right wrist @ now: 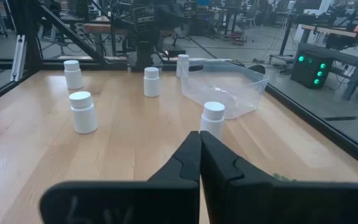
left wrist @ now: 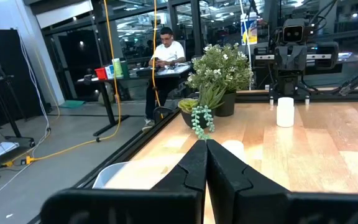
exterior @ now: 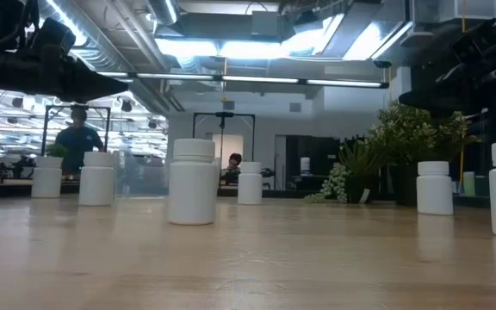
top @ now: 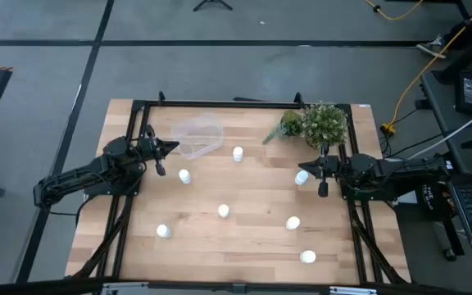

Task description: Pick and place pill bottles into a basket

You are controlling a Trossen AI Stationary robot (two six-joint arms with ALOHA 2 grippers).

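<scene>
The clear plastic basket (top: 198, 136) sits near the table's (top: 244, 246) far edge holding nothing, while seven white pill bottles (top: 224, 211) stand scattered on the wood outside it. The left gripper (top: 173, 147), just beside the basket, and the right gripper (top: 306, 170), close to a bottle, both have their fingers pressed together on nothing.

Lighting: bright, even, from ceiling strips (exterior: 257, 47) seen in low view; these glare white. Desk (top: 244, 238) evenly lit from above, shadows short and soft. Low view: near desk blurred. Wrist views: close jaws soft.
</scene>
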